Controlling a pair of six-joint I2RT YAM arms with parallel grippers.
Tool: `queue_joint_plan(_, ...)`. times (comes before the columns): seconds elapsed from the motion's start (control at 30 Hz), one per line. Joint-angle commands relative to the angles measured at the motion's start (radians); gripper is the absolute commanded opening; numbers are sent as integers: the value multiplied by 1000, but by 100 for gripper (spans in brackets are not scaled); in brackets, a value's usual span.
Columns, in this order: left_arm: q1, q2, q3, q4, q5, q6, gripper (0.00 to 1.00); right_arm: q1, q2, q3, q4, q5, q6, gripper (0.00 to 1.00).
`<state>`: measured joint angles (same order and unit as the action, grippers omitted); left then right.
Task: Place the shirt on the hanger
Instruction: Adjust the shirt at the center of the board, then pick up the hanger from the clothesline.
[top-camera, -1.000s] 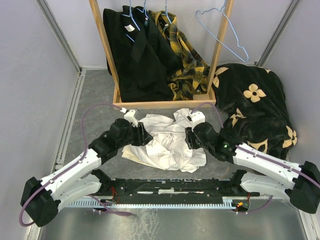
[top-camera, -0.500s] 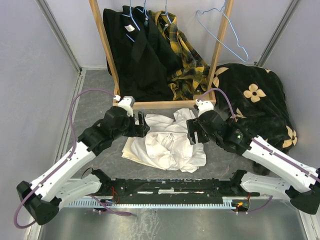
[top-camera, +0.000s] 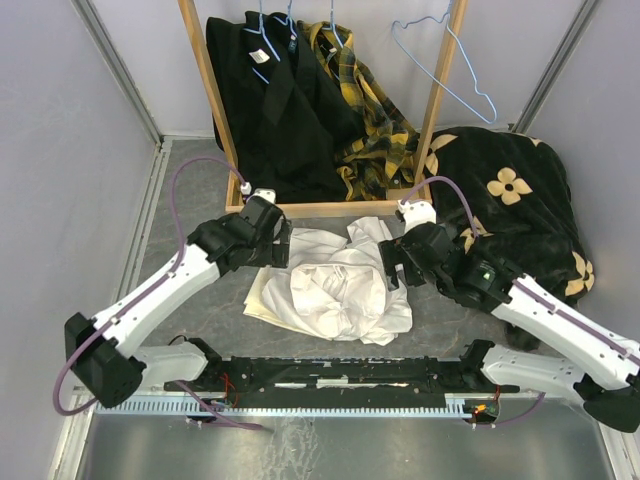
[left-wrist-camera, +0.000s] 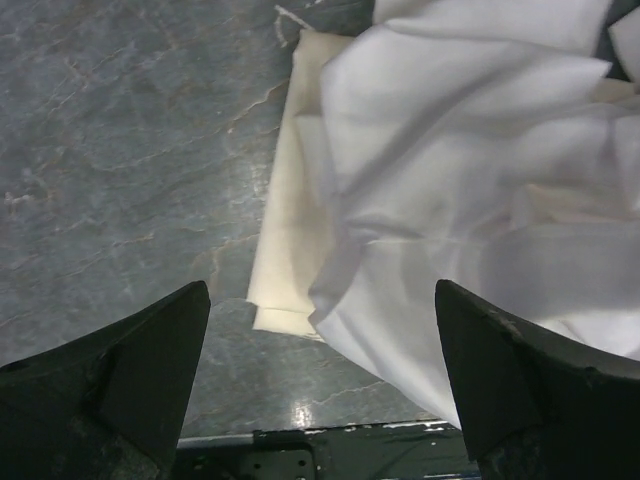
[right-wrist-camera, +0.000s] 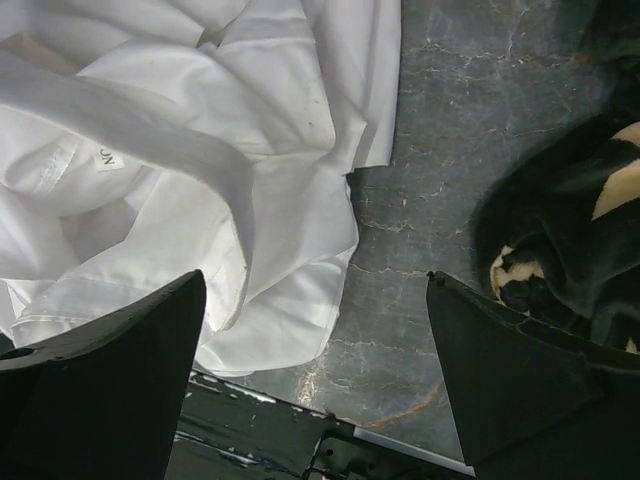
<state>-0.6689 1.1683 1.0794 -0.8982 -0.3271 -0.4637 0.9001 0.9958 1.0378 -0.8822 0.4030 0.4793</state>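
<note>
1. Lying crumpled mid-table, the shirt (top-camera: 335, 285) partly covers a cream cloth (top-camera: 262, 300) at its 8 o'clock.
2. The left gripper (top-camera: 284, 247) at 10 o'clock and the right gripper (top-camera: 389, 266) at 2 o'clock hover spread wide, grasping nothing.
3. The hanger (top-camera: 445, 70) hangs at 1 o'clock by the wooden rack (top-camera: 330, 210), well apart from the shirt.

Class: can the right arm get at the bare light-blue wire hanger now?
Probably: right gripper open and empty; the light-blue wire hanger juts clear of the wooden rack post, though it hangs far off.
</note>
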Motion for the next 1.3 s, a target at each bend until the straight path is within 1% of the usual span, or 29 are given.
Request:
queue_joint_plan(0.0, 5, 60, 68, -102, -115, -18, 99, -4, -49, 40, 39, 52, -27, 99)
queue_joint_plan(0.1, 6, 42, 73, -61, -85, -7, 99, -4, -47, 73, 22, 37, -45, 99)
queue_joint_plan(0.13, 5, 32, 73, -43, -97, 1, 99, -4, -42, 96, -3, 50, -49, 99)
queue_joint_plan(0.2, 5, 7, 70, -22, -166, -10, 99, -5, -36, 147, -56, 130, -34, 99)
queue_joint_plan(0.23, 5, -10, 73, -15, -217, -22, 99, -4, -40, 173, -71, 145, -57, 98)
queue_joint_plan(0.3, 5, -57, 74, 10, -304, -33, 99, -4, -61, 220, -56, 124, -119, 97)
queue_joint_plan(0.37, 6, -114, 71, 43, -315, -8, 99, -5, -85, 257, -20, 120, -159, 96)
queue_joint_plan(0.43, 5, -148, 73, 61, -315, 10, 99, -4, -77, 336, -32, 181, -171, 95)
queue_joint_plan(0.57, 4, -199, 43, 88, -313, 15, 99, -5, 11, 525, -103, 250, -264, 93)
queue_joint_plan(0.73, 6, -210, 44, 24, -356, -43, 99, -9, 144, 757, -177, 235, -339, 90)
queue_joint_plan(0.83, 6, -226, 39, 4, -334, -47, 99, -41, 213, 859, -194, 148, -343, 90)
queue_joint_plan(0.97, 6, -282, 4, 52, -260, -20, 99, -156, 265, 949, -174, -54, -320, 90)
queue_joint_plan(1.1, 6, -338, -29, 90, -203, 12, 99, -315, 317, 1050, -170, -278, -283, 90)
queue_joint_plan(1.27, 6, -384, -63, 97, -202, 26, 99, -526, 363, 1153, -148, -499, -234, 90)
